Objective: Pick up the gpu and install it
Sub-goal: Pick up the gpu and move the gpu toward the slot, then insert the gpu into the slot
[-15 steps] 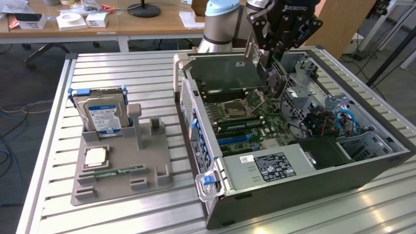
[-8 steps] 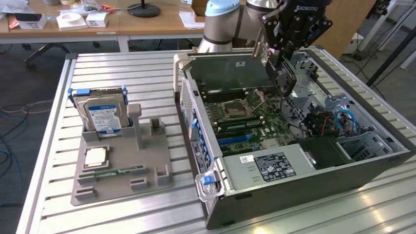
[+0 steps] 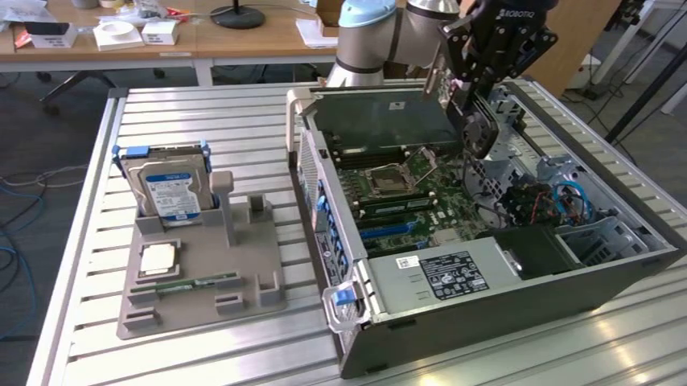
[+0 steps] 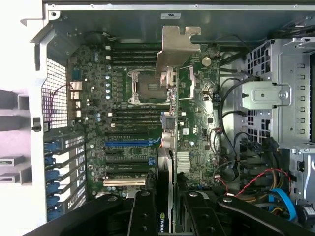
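Observation:
The gpu (image 4: 170, 157) is clamped edge-on between my black fingers (image 4: 142, 214), with its silver end bracket (image 4: 177, 46) pointing away from the wrist. My gripper (image 4: 167, 201) is shut on it. In the exterior view the gripper (image 3: 480, 104) hangs over the open computer case (image 3: 516, 301), and the dark gpu (image 3: 479, 133) dangles upright below it, above the motherboard (image 3: 413, 189) and apart from it. The card slots, one of them blue (image 4: 130, 144), lie on the board beneath, beside the card's line.
The processor socket (image 4: 147, 88), the drive cage (image 4: 280, 98) and loose cables (image 4: 256, 182) surround the card inside the case. On the exterior view's left a grey holder (image 3: 252, 293) carries a hard drive (image 3: 166, 189), a processor (image 3: 158, 257) and a memory stick (image 3: 193, 283).

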